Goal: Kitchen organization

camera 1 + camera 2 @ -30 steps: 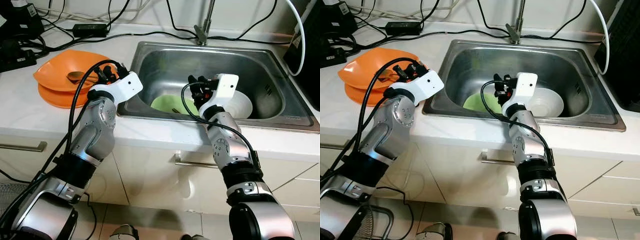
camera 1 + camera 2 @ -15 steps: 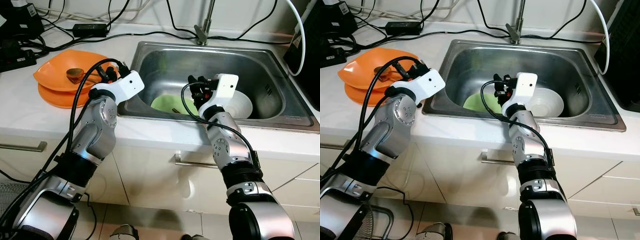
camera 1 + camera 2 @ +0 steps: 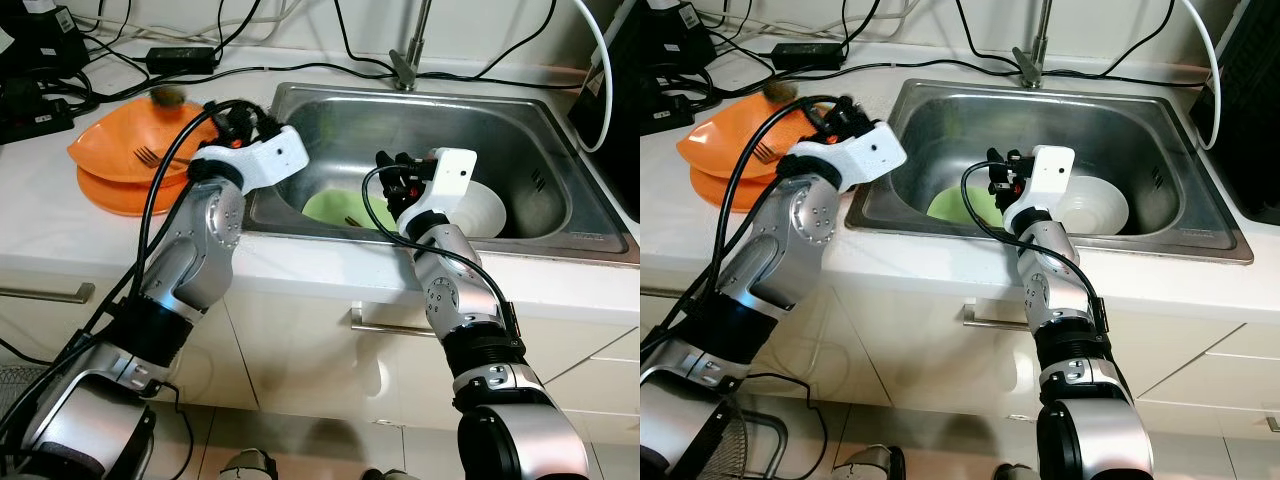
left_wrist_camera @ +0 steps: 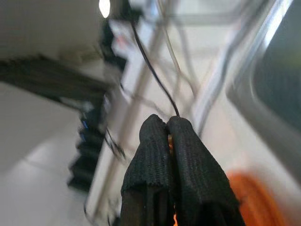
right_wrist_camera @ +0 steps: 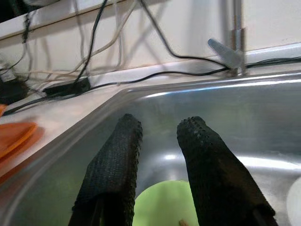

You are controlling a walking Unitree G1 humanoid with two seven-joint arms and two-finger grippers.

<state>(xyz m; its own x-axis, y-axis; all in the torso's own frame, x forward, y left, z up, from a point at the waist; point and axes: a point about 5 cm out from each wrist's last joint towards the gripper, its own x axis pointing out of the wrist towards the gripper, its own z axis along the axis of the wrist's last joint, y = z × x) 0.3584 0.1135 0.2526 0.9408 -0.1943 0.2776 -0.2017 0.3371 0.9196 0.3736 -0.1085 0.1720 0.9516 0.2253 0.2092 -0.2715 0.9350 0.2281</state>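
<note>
Left gripper (image 4: 168,129) is showing its fingers pressed together in the wrist view, blurred; head views show it raised over the orange plates (image 3: 120,160), higher than a second ago, exposing a fork (image 3: 150,156). Right gripper (image 5: 157,141) is hovering parted over the sink (image 3: 940,120), above the green plate (image 3: 335,207).

Both arms are silver metal with rounded joint housings and black ring bands. Each wrist carries a white block, looped by black cables. The left end effector (image 4: 167,136) and right end effector (image 5: 160,134) have long, black, textured fingers.
</note>
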